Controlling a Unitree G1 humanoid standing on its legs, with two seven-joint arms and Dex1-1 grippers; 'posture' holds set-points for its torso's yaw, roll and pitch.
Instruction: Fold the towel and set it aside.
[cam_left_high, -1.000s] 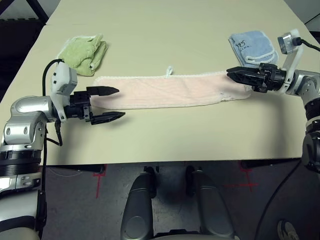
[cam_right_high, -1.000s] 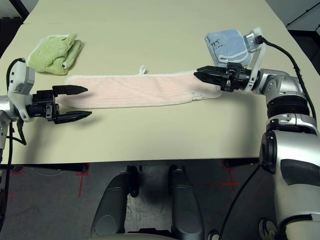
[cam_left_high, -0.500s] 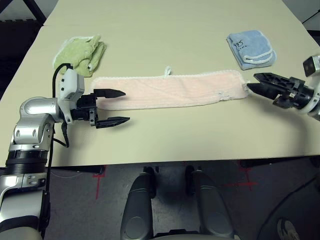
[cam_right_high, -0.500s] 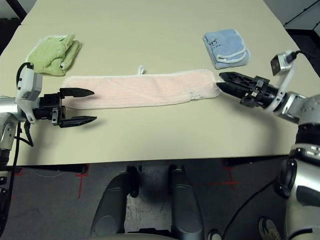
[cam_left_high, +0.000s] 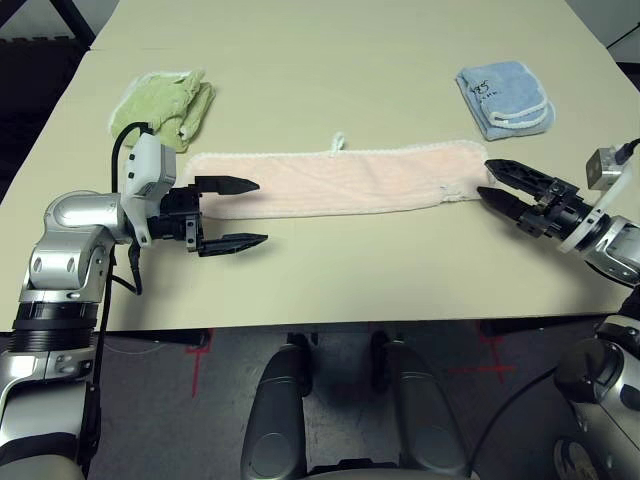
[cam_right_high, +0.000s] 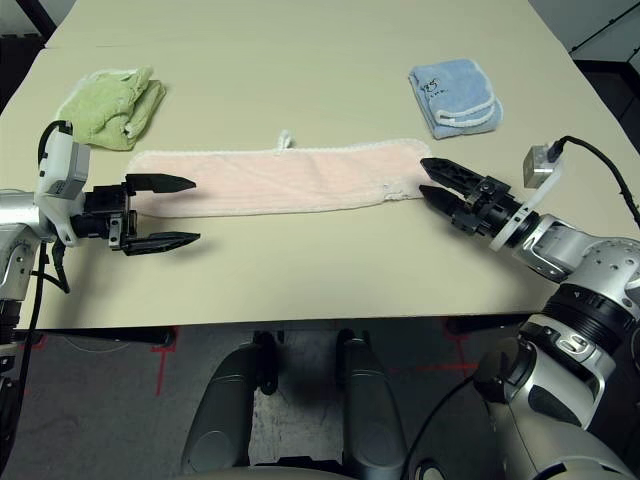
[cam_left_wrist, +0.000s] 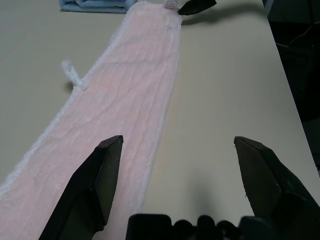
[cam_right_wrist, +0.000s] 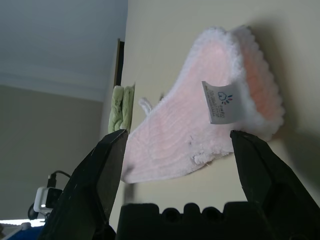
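Note:
The towel (cam_left_high: 335, 181) is a long pale pink strip with white scalloped edging, lying flat across the middle of the table with its small loop (cam_left_high: 338, 139) at the far edge. My left gripper (cam_left_high: 248, 212) is open at the towel's left end, one finger over the cloth, the other over bare table at its near side. My right gripper (cam_left_high: 493, 179) is open just off the towel's right end, fingers pointing at it. In the right wrist view the towel's end (cam_right_wrist: 220, 100) with a white label lies between the fingers (cam_right_wrist: 97, 170).
A crumpled light green towel (cam_left_high: 165, 104) lies at the far left. A folded light blue towel (cam_left_high: 504, 98) lies at the far right. The table's near edge (cam_left_high: 340, 322) runs just below both grippers.
My right gripper has pulled off the towel's right end, back toward the near right, then come close to it again. My left gripper has edged right along the towel's left end.

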